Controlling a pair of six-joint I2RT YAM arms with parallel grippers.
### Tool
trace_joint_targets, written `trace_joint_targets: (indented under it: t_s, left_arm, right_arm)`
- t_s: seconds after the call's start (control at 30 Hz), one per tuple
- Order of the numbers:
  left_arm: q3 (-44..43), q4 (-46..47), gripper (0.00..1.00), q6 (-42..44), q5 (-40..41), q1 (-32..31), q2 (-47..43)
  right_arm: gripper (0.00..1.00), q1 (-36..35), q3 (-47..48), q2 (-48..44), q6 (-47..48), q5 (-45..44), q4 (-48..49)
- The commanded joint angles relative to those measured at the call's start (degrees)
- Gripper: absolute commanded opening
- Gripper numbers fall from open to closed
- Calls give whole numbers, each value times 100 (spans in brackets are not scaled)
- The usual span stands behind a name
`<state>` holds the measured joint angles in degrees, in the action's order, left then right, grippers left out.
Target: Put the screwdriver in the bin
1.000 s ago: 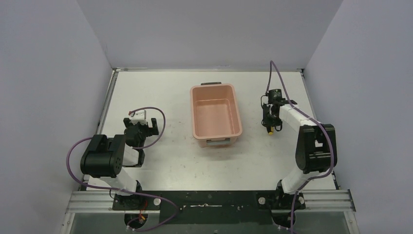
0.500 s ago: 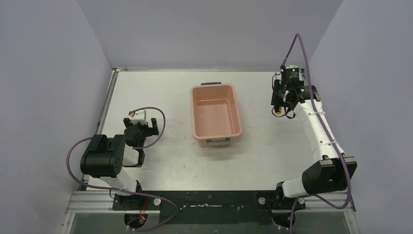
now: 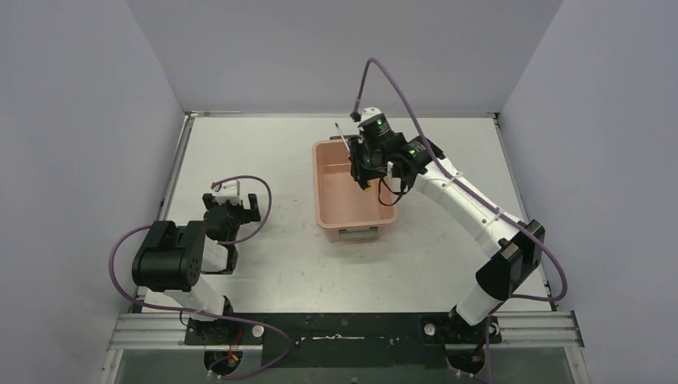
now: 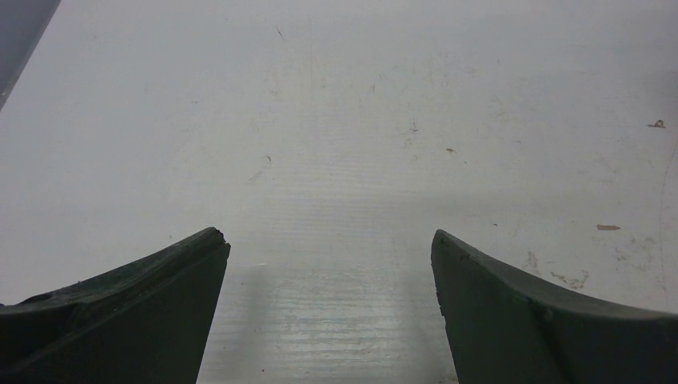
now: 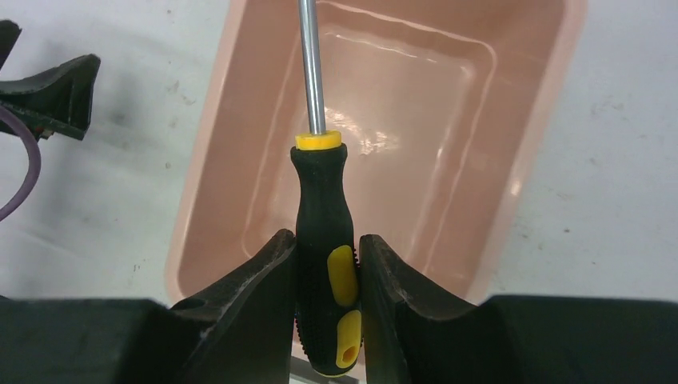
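The salmon-pink bin (image 3: pixel 321 210) stands in the middle of the table, empty inside. My right gripper (image 3: pixel 364 166) hovers above the bin's far half, shut on the screwdriver (image 3: pixel 345 139) by its black and yellow handle. In the right wrist view the gripper (image 5: pixel 328 237) clamps the handle (image 5: pixel 320 200), and the metal shaft points away over the bin's bare floor (image 5: pixel 432 144). My left gripper (image 3: pixel 233 210) rests low at the left of the table. In the left wrist view it (image 4: pixel 329 240) is open and empty over bare tabletop.
Purple cables loop around both arms (image 3: pixel 254 192). Grey walls close in the table on the left, back and right. The left arm's black finger (image 5: pixel 49 94) shows at the left edge of the right wrist view.
My right arm has swung left from the table's right side to above the bin, carrying the screwdriver. The left arm has not moved.
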<state>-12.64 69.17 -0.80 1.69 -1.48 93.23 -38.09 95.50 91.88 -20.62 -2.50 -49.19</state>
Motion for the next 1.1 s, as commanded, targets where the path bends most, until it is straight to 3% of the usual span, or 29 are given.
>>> trace_joint_targets:
  t_s: [0.0, 0.37, 0.77, 0.83, 0.97, 1.07]
  left_arm:
    - [-124, 159, 97, 8, 48, -28, -85]
    - [-124, 159, 97, 1, 43, -28, -78]
    - [-124, 158, 97, 5, 44, -28, -78]
    - [-124, 161, 97, 3, 45, -28, -81]
    - [-124, 159, 97, 8, 44, -28, -86]
    - [-124, 166, 97, 1, 49, -28, -84]
  right_arm:
    - [0, -189, 231, 223, -100, -23, 412]
    - [0, -190, -1120, 945, -65, 450, 1273]
    - [1, -190, -1764, 1891, -39, 55, 1873]
    - [8, -183, -1789, 1890, -50, 4, 1872]
    - [44, -185, -1728, 1789, -56, -159, 1716]
    - [61, -193, -1615, 1635, -20, -283, 1587]
